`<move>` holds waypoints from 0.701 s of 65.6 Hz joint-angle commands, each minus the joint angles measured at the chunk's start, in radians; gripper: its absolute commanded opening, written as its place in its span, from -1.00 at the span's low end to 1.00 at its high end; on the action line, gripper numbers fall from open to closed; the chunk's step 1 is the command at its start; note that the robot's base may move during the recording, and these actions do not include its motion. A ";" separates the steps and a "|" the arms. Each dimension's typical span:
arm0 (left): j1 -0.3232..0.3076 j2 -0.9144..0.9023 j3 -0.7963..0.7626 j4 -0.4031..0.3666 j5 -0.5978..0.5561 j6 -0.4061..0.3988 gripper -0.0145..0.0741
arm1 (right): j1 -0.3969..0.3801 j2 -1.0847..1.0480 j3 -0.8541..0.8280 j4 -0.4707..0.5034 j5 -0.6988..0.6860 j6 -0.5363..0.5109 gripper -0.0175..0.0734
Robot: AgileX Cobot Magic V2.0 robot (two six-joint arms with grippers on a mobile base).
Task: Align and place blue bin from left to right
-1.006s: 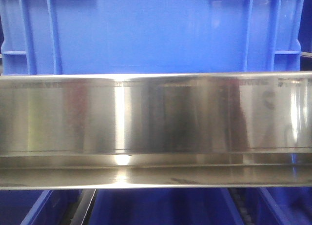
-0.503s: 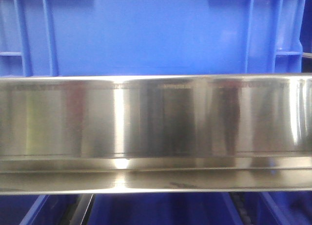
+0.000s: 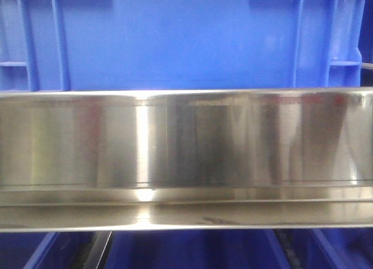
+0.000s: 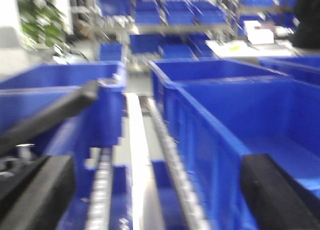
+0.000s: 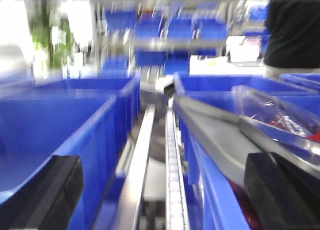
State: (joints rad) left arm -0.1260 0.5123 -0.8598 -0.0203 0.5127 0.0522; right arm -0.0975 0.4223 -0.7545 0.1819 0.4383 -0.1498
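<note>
Now the large bright-blue rigid plastic crate (image 3: 175,41) fills twelve o'clock in the front view, behind the shiny steel rail (image 3: 186,140). Both the left fingers (image 4: 40,195) and the right fingers (image 5: 45,195) stand apart, gripping nothing; best to straddle the rim squarely before closing and sliding rightward

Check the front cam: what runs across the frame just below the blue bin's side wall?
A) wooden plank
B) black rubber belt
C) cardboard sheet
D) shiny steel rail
D: a shiny steel rail spans the full width of the front view, directly under the flat wall and end ribs of the blue bin.
</note>
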 commanded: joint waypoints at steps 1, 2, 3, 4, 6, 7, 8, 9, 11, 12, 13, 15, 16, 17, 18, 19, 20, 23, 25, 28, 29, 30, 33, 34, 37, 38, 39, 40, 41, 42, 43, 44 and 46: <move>-0.074 0.064 -0.054 -0.015 -0.006 0.002 0.70 | 0.043 0.075 -0.061 0.031 -0.003 -0.077 0.61; -0.088 0.076 -0.063 -0.015 -0.006 0.002 0.70 | 0.059 0.086 -0.072 0.031 0.003 -0.077 0.61; -0.102 0.089 -0.071 -0.013 -0.006 0.002 0.70 | 0.070 0.104 -0.084 0.031 0.010 -0.077 0.61; -0.116 0.101 -0.080 -0.012 -0.006 0.002 0.70 | 0.081 0.116 -0.096 0.031 0.017 -0.077 0.61; -0.150 0.135 -0.105 -0.007 -0.006 0.002 0.70 | 0.107 0.149 -0.128 0.031 0.039 -0.077 0.61; -0.162 0.150 -0.115 -0.006 -0.006 0.002 0.70 | 0.118 0.163 -0.141 0.031 0.049 -0.077 0.61; -0.173 0.173 -0.126 -0.006 -0.004 0.002 0.70 | 0.128 0.178 -0.162 0.031 0.058 -0.077 0.61; -0.189 0.189 -0.143 -0.006 0.000 0.002 0.70 | 0.137 0.193 -0.176 0.031 0.074 -0.077 0.61; -0.207 0.222 -0.168 -0.006 0.005 0.002 0.70 | 0.158 0.224 -0.205 0.031 0.095 -0.077 0.61; -0.215 0.239 -0.182 -0.006 0.009 0.002 0.70 | 0.166 0.241 -0.219 0.031 0.105 -0.077 0.61; -0.223 0.256 -0.196 -0.006 0.014 0.002 0.70 | 0.172 0.266 -0.235 0.031 0.115 -0.077 0.61; -0.234 0.299 -0.227 -0.006 0.031 0.002 0.70 | 0.183 0.302 -0.274 0.031 0.135 -0.077 0.61; -0.238 0.319 -0.243 -0.006 0.038 0.002 0.70 | 0.187 0.320 -0.291 0.031 0.151 -0.077 0.61; -0.243 0.339 -0.268 -0.006 0.046 0.002 0.70 | 0.191 0.338 -0.307 0.031 0.162 -0.077 0.61; -0.246 0.359 -0.286 -0.006 0.053 0.002 0.70 | 0.191 0.356 -0.325 0.031 0.173 -0.077 0.61; -0.246 0.378 -0.304 -0.006 0.061 0.002 0.70 | 0.194 0.374 -0.334 0.031 0.179 -0.077 0.61; -0.246 0.398 -0.323 -0.006 0.073 0.002 0.70 | 0.196 0.400 -0.363 0.031 0.198 -0.077 0.61; -0.248 0.469 -0.383 -0.010 0.122 0.000 0.70 | 0.197 0.459 -0.432 0.031 0.247 -0.077 0.61; -0.248 0.520 -0.436 -0.010 0.160 -0.005 0.70 | 0.197 0.497 -0.476 0.031 0.278 -0.077 0.61; -0.245 0.590 -0.527 -0.010 0.220 -0.010 0.69 | 0.197 0.575 -0.565 0.031 0.339 -0.077 0.61; -0.245 0.620 -0.550 -0.008 0.247 -0.015 0.68 | 0.197 0.594 -0.587 0.031 0.357 -0.077 0.61; -0.245 0.640 -0.586 -0.006 0.265 -0.021 0.67 | 0.197 0.621 -0.621 0.031 0.384 -0.075 0.61; -0.245 0.707 -0.658 0.005 0.323 -0.052 0.65 | 0.197 0.688 -0.690 0.023 0.443 -0.048 0.61; -0.245 0.716 -0.681 0.009 0.352 -0.064 0.64 | 0.197 0.707 -0.713 0.021 0.464 -0.041 0.61; -0.245 0.788 -0.762 0.029 0.422 -0.107 0.64 | 0.197 0.763 -0.793 0.001 0.543 -0.016 0.61; -0.245 0.806 -0.784 0.037 0.442 -0.119 0.64 | 0.197 0.780 -0.816 -0.007 0.568 0.002 0.61; -0.245 0.823 -0.818 0.045 0.462 -0.129 0.64 | 0.197 0.798 -0.838 -0.017 0.592 0.016 0.61; -0.245 0.839 -0.840 0.053 0.482 -0.140 0.64 | 0.197 0.825 -0.860 -0.027 0.616 0.032 0.61; -0.245 0.856 -0.861 0.061 0.503 -0.148 0.64 | 0.197 0.843 -0.892 -0.043 0.652 0.055 0.61; -0.245 0.872 -0.883 0.067 0.524 -0.156 0.64 | 0.197 0.859 -0.913 -0.047 0.663 0.062 0.61; -0.245 0.888 -0.904 0.076 0.553 -0.165 0.64 | 0.197 0.884 -0.933 -0.062 0.696 0.081 0.61; -0.245 0.903 -0.925 0.084 0.572 -0.176 0.64 | 0.197 0.899 -0.961 -0.071 0.716 0.093 0.61; -0.245 0.941 -0.975 0.105 0.619 -0.195 0.64 | 0.197 0.929 -0.995 -0.091 0.758 0.115 0.61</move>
State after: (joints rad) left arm -0.3661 1.3860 -1.7288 0.0444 1.0087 -0.0818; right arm 0.0983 1.2707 -1.6403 0.1544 1.0749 -0.1042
